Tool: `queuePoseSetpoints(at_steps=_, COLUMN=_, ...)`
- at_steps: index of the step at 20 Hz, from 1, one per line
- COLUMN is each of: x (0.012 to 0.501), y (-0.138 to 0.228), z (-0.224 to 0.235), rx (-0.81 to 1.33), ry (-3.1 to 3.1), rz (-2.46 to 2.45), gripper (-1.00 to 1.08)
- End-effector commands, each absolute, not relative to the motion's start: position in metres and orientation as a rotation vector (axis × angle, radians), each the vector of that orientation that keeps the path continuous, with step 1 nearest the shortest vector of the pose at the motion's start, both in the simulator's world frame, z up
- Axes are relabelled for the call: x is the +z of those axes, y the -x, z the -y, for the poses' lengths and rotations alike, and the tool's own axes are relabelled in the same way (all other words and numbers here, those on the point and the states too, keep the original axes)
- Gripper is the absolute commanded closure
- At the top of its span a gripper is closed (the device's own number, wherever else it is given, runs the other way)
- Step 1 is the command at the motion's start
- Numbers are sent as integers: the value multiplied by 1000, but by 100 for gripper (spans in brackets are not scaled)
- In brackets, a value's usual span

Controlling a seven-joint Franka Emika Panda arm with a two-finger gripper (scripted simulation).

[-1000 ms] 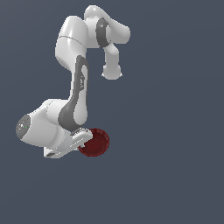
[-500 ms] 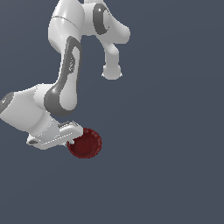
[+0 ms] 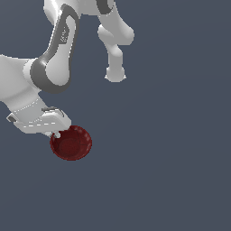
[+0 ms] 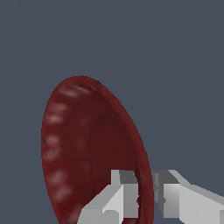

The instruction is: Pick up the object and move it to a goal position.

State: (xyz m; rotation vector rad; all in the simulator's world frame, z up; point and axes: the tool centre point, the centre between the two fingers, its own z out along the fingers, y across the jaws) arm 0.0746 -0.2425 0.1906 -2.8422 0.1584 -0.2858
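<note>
The dark red bowl point(image 3: 72, 144) with a ribbed rim hangs at the end of the white arm, in the lower left of the exterior view. My gripper point(image 3: 56, 134) is shut on the bowl's rim at its edge toward the exterior view's left. In the wrist view the bowl point(image 4: 87, 144) is seen at a slant, and my gripper point(image 4: 146, 197) pinches the rim. One finger point(image 4: 118, 201) is inside the bowl and the other point(image 4: 175, 197) is outside it.
The white arm's links point(image 3: 58, 58) fill the upper left of the exterior view, with the base end point(image 3: 115, 72) at top centre. All around is a plain dark grey background.
The arm has carried the bowl toward the exterior view's left. The gripper has stayed shut on the rim.
</note>
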Motion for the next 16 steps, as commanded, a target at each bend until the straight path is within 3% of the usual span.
queuePoseSetpoints(at_steps=1, x=211, y=-69, z=251, rx=-342, ry=2847, rz=-258, gripper=108)
queuePoseSetpoints(at_steps=16, x=266, y=-43, z=272, rx=-494, ry=2841, rz=-549, gripper=108)
